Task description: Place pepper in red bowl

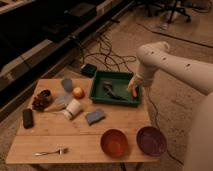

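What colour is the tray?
The tray is green, camera view; the pincer is at its right end.

Your wooden table [125,122] stands on a speckled pale floor [180,55] in dim warm light; black cables [107,52] trail behind it, dark shelving [40,52] runs far left. The gripper [133,90] hangs over the table's far right part.
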`<action>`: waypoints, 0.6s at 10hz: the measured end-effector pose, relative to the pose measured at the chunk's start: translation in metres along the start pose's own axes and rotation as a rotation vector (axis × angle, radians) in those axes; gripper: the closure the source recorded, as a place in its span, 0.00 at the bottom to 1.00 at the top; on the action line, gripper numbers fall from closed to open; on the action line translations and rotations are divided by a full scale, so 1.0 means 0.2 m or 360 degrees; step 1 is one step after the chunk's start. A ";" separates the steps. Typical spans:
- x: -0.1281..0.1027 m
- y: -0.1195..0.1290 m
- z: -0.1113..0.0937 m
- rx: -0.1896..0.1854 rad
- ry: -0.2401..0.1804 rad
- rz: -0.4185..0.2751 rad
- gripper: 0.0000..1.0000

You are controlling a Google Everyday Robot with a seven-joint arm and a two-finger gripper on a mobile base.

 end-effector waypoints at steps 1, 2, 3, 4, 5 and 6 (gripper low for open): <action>0.00 0.02 0.00 -0.0004 0.0000 -0.0008 0.35; 0.00 0.02 0.00 -0.0005 0.0000 -0.0008 0.35; 0.00 0.01 0.00 -0.0004 0.0000 -0.0006 0.35; 0.00 0.01 0.00 0.0000 -0.0001 -0.0005 0.35; 0.00 0.01 0.00 0.0009 0.0005 -0.0008 0.35; -0.02 0.00 0.02 0.0046 0.0013 -0.0001 0.35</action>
